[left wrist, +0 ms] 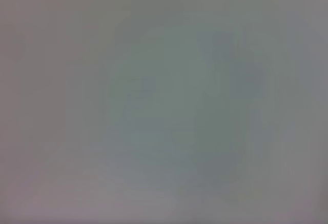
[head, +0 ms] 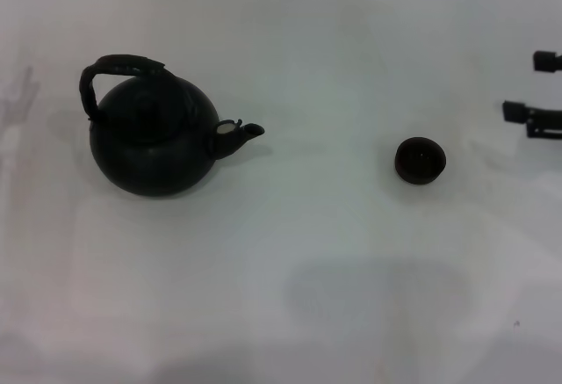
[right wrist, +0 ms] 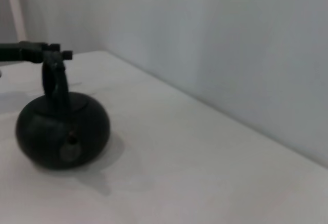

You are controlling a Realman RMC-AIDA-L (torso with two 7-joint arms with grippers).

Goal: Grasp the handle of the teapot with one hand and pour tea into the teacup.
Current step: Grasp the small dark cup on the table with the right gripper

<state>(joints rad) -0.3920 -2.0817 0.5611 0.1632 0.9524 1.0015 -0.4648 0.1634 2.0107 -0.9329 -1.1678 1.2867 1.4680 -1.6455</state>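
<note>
Right tool sits at the table's right edge, holding nothing, can't tell how wide. Teapot stands upright on the left, spout aimed at the teacup, well apart.

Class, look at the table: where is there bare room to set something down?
Bare between the teapot spout and the teacup, and across the whole near side. Tightest at the right edge, where the right pincer juts in beside the teacup.
</note>
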